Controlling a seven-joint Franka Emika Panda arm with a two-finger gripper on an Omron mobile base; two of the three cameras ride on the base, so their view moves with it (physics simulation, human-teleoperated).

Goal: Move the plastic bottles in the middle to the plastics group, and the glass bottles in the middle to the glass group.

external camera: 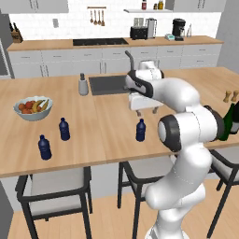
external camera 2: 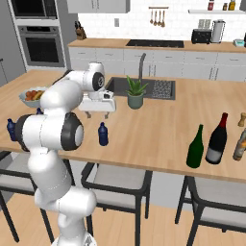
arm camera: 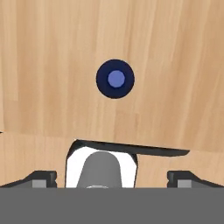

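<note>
On the wooden island counter (external camera: pixel 112 140) the small dark-blue plastic bottle (external camera: pixel 140 130) stands upright near the front edge, the gripper (external camera: pixel 146 111) hovering above it, jaws wide and empty, so the approach seems underway and descent comes next.

Middle plastic bottle (external camera: pixel 140 130): dark blue, lighter blue cap. Two grouped plastic bottles (external camera: pixel 64 129) and (external camera: pixel 45 147): same dark blue. Glass bottles: one dark green (external camera 2: pixel 195 147), one near-black (external camera 2: pixel 217 140) with pale label, reddish top. Surface (external camera: pixel 112 126): light wood grain. Bowl (external camera: pixel 33 108): pale, red and yellow fruit. Soap dispenser (external camera: pixel 83 85): grey. Plant (external camera 2: pixel 135 92): green.
</note>
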